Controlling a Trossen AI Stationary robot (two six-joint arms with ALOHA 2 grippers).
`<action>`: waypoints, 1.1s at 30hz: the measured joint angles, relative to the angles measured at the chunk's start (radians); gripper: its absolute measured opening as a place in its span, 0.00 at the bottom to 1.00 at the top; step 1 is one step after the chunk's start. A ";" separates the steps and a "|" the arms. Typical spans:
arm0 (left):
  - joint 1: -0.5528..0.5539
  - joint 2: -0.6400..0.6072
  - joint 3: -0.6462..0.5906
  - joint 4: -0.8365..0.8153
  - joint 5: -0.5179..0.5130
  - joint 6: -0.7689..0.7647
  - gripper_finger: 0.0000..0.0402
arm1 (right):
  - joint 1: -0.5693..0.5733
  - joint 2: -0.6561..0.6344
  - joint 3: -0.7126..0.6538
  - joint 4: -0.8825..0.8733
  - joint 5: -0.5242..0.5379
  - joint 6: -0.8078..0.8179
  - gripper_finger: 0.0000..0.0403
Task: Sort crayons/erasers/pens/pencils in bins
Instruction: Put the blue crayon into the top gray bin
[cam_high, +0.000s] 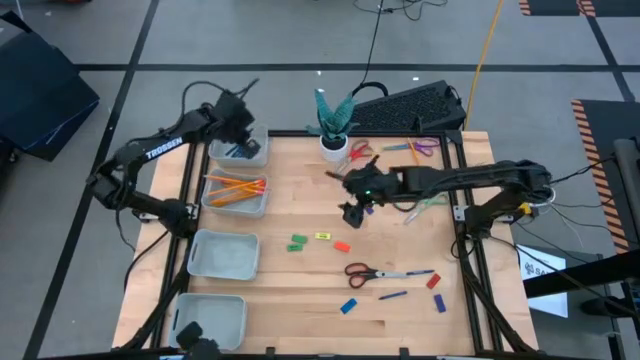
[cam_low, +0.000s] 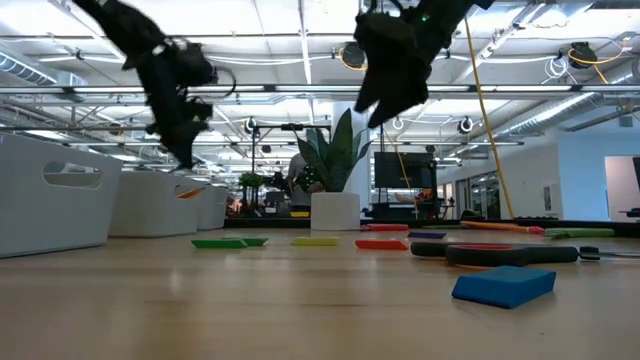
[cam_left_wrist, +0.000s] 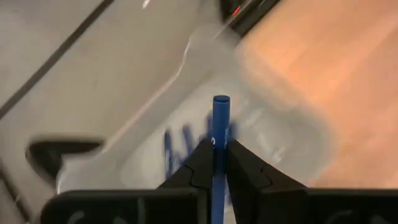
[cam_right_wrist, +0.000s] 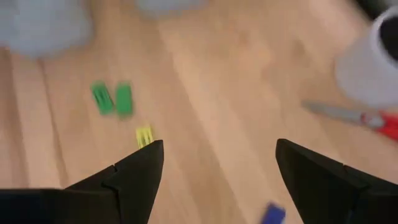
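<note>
The left gripper (cam_left_wrist: 214, 163) is clamping a slim dark blue pen (cam_left_wrist: 219, 134) between its fingers, the pen sticking straight out past the fingertips with its flat end showing. It is hovering over the far bin (cam_high: 243, 148) at the table's back left corner, where other blue pens (cam_left_wrist: 177, 146) are lying on the pale floor of the tray. The next bin (cam_high: 236, 196) toward the front is holding a loose heap of long orange pencils (cam_high: 236, 187), and the two bins (cam_high: 224, 254) nearer the front are standing in the same column along the left edge.

The right gripper (cam_high: 352, 211) is hanging above the middle of the table (cam_high: 300, 310) with its fingers spread wide and nothing between them. Below and ahead of it, two green erasers (cam_right_wrist: 112, 99) are lying side by side, with a yellow eraser (cam_right_wrist: 144, 135) just beside them and a red eraser (cam_high: 342, 246) near that. Red-handled scissors (cam_high: 372, 271) are lying toward the front right, with a blue pen (cam_high: 392, 295) and blue erasers (cam_high: 348, 306) close by, and a red eraser (cam_high: 433, 281) farther right.

A white plant pot (cam_high: 334, 149) is standing at the back edge, with more scissors (cam_high: 415, 147) crowding the back right. The wood between the bins and the erasers is lying bare.
</note>
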 joint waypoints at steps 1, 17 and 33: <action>0.013 0.001 -0.039 0.028 -0.015 0.005 0.07 | 0.011 0.020 0.019 -0.041 -0.001 -0.010 0.74; 0.067 0.007 -0.181 0.130 -0.121 -0.141 0.34 | 0.381 0.152 0.040 -0.299 -0.263 -0.146 0.74; -0.127 -0.304 -0.166 0.043 0.254 -0.302 0.45 | 0.708 0.359 0.039 -0.232 -0.179 0.220 0.54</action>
